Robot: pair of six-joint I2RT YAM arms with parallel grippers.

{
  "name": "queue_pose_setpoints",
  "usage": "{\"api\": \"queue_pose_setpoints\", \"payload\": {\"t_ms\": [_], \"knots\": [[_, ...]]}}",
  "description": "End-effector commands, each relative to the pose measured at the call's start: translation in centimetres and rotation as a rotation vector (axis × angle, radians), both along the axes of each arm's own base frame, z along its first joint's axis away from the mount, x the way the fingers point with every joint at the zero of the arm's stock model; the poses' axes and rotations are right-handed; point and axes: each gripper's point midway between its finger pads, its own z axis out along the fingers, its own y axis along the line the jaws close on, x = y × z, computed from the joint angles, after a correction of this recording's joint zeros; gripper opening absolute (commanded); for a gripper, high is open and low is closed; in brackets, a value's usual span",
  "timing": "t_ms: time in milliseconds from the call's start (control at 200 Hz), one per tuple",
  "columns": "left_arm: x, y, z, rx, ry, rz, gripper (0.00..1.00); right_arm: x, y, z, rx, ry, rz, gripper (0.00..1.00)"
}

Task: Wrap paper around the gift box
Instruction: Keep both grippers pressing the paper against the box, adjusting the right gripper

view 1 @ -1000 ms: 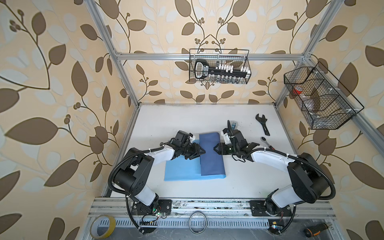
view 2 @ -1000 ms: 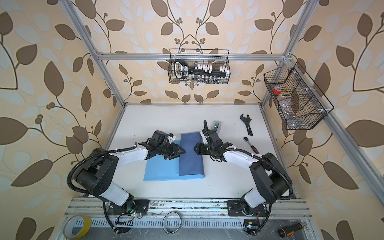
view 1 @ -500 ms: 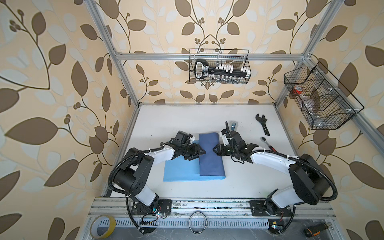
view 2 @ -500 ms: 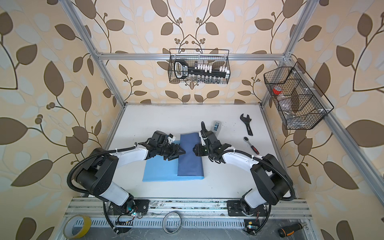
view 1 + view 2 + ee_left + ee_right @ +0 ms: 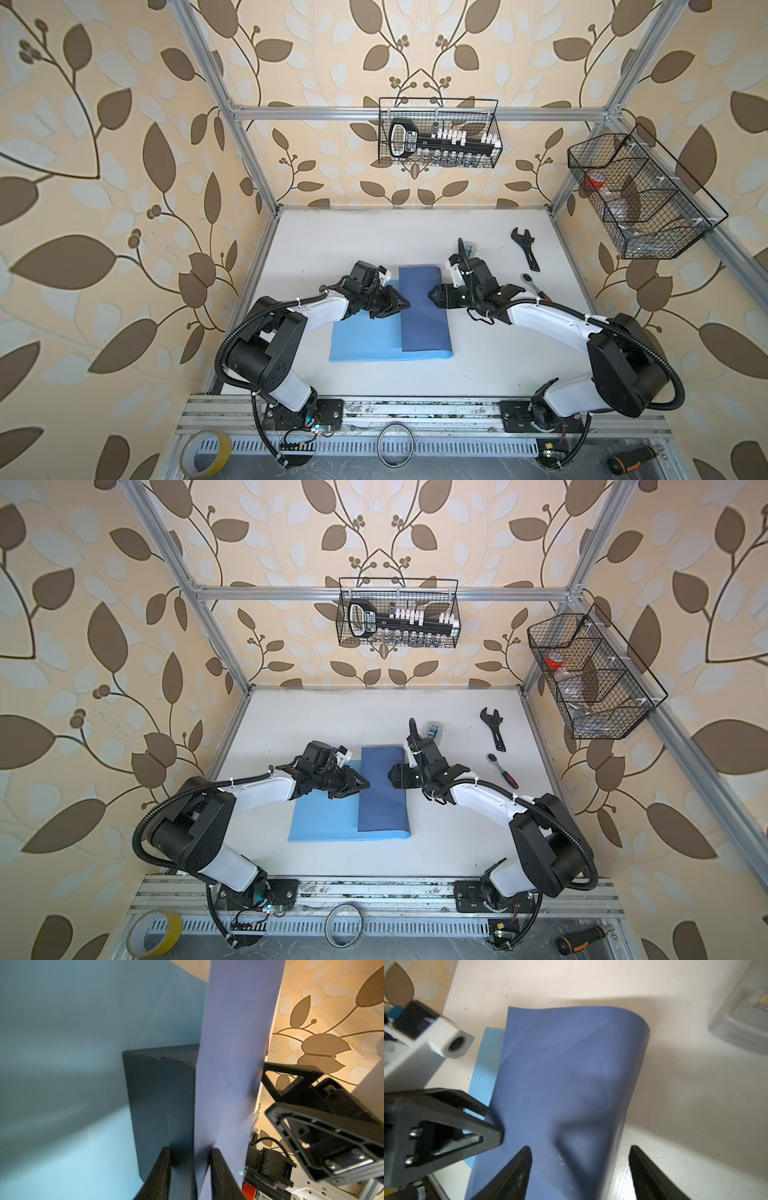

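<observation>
The paper (image 5: pixel 365 340) lies light-blue side up on the table, and its slate-blue flap (image 5: pixel 422 316) is folded over the gift box. That flap hides the box in both top views. The left wrist view shows the black gift box (image 5: pixel 162 1095) under the flap (image 5: pixel 230 1064). My left gripper (image 5: pixel 405 305) (image 5: pixel 190 1149) is at the flap's left edge. Its jaws are a narrow gap apart, with the flap's edge and the box's corner between them. My right gripper (image 5: pixel 432 296) (image 5: pixel 580 1153) hovers wide open over the flap's right edge (image 5: pixel 571 1076), holding nothing.
A grey tape dispenser (image 5: pixel 468 249) stands just behind the right arm. A black wrench (image 5: pixel 525 249) and a ratchet (image 5: pixel 536 289) lie to the right. Wire baskets hang on the back wall (image 5: pixel 438 133) and the right wall (image 5: pixel 636 195). A yellow tape roll (image 5: pixel 205 453) sits by the front rail.
The left jaws have narrowed around the flap's left edge. The right jaws have spread wider. Neither arm has moved much, and the flap still lies over the box.
</observation>
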Motion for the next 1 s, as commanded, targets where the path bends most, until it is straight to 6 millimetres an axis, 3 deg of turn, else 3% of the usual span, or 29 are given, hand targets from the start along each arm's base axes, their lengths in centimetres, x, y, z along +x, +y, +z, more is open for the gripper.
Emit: {"api": "queue_pose_setpoints", "payload": {"t_ms": [0, 370, 575, 995], "knots": [[-1.1, 0.1, -1.1, 0.022, 0.022, -0.019, 0.25, -0.7, -0.2, 0.1, 0.047, 0.021, 0.045, 0.82], [-1.4, -1.0, -1.4, -0.015, 0.048, -0.033, 0.18, -1.6, 0.4, -1.7, 0.108, 0.095, 0.097, 0.89], [-1.0, -1.6, -1.7, -0.025, 0.055, -0.046, 0.17, -1.6, -0.2, -2.6, 0.081, 0.108, 0.079, 0.90], [-1.2, -1.3, -2.1, 0.001, 0.059, -0.062, 0.16, -1.6, -1.3, -2.2, 0.088, 0.107, 0.069, 0.91]]}}
